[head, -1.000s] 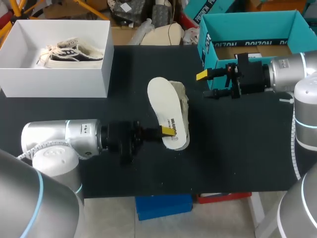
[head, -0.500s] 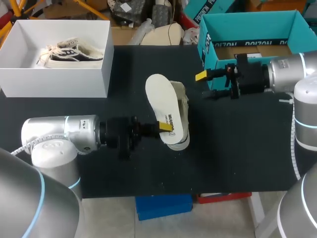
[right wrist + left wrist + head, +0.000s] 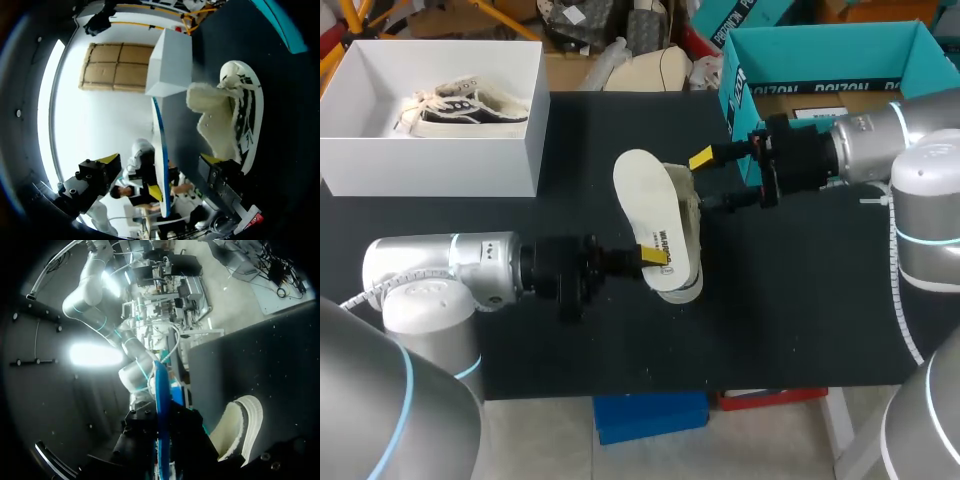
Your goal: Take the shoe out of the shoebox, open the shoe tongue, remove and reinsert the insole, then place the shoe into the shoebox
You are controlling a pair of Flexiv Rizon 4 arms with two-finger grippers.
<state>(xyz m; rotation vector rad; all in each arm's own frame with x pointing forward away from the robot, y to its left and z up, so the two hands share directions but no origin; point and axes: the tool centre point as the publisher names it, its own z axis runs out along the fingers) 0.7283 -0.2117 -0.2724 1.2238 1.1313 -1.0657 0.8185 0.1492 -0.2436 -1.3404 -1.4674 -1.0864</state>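
White cardboard at the far left: seeing the shoebox (image 3: 430,165) standing open-topped at the back corner of the black table (image 3: 800,300), with a dark-and-cream sneaker (image 3: 470,108) lying inside it near the back wall.

Lying low along the near left of the table: the left arm (image 3: 450,275), pointing toward the middle. Pinching the insole (image 3: 650,200) close to one end with the left gripper (image 3: 656,258), yellow tips pressing on it from both sides, so clamping it firmly. Holding that insole about level above the table, its white face turning toward the head camera. Catching it edge-on in the left wrist view, as a thin bluish strip running out from between the dark fingers.

Standing upright on its sole, partly below the insole, on the side away from the left arm: the cream shoe (image 3: 690,205), out on the table near the middle and outside both boxes. Not telling whether shoe and insole are touching. Showing a thick pale sole in the left wrist view, beside the gripper.

Hovering just to the right of the shoe: the right gripper (image 3: 708,182), fingers spreading wide and gripping nothing. Looking along them in the right wrist view, finding the shoe ahead with its fuzzy upper and laces facing the camera, and the insole's edge showing ahead in line with the gap.

Standing open at the back right: a teal box (image 3: 820,45), with the right arm (image 3: 860,150) crossing in front of it.
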